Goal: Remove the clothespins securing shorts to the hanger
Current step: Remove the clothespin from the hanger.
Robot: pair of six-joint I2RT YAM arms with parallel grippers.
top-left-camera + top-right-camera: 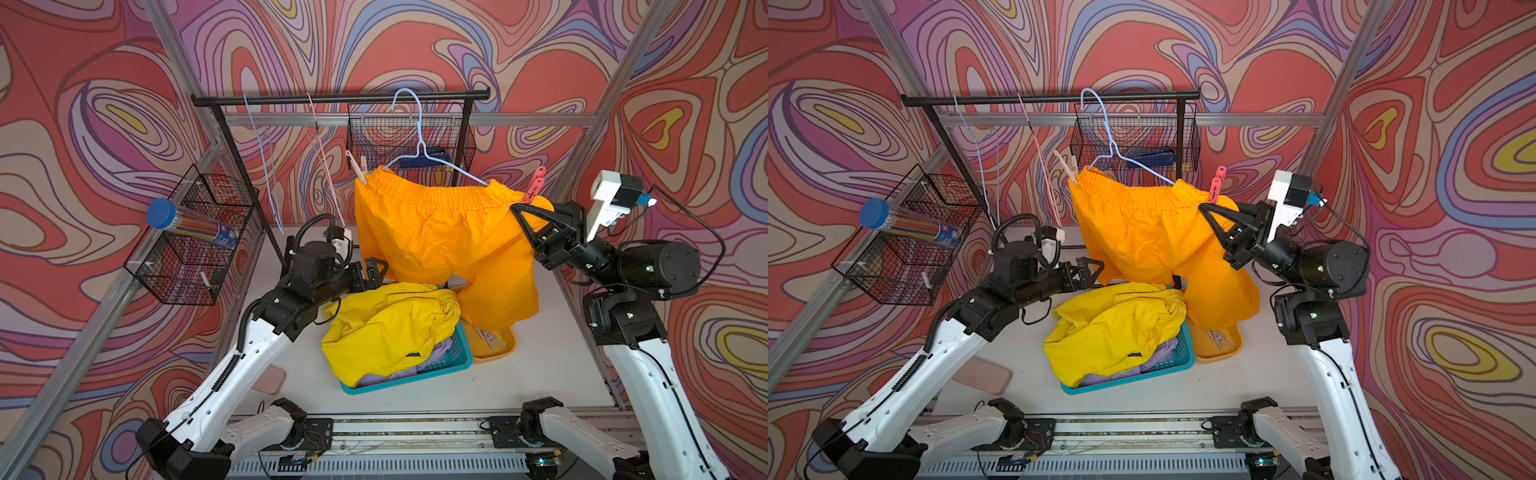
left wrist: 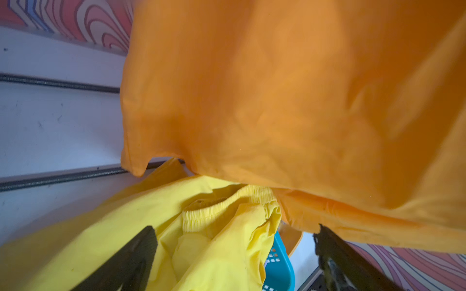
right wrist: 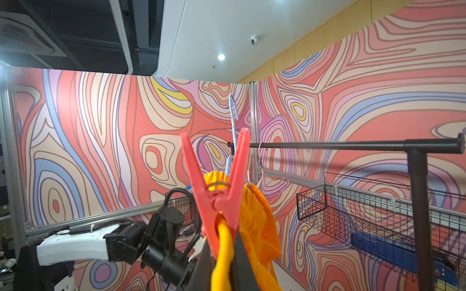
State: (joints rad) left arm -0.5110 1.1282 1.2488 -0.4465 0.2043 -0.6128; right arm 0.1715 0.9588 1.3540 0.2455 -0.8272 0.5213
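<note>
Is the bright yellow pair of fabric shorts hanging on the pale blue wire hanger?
No, the bright yellow shorts lie crumpled in the teal plastic basket; the orange shorts hang on that hanger.

Bright, even light from a ceiling lamp (image 3: 221, 57) — soft shadows; both top views bow at the edges, the left wrist view blurs the orange shorts (image 2: 277, 100)

Each arm pairs white shells with black joint housings. A ribbed black conduit (image 1: 242, 332) runs along the left arm (image 1: 257, 353). A thin black cable (image 1: 723, 243) loops beside the right arm (image 1: 652, 382), whose wrist carries a white-and-black camera block (image 1: 609, 195). The right hand (image 1: 516, 208) is black and triangular.
</note>
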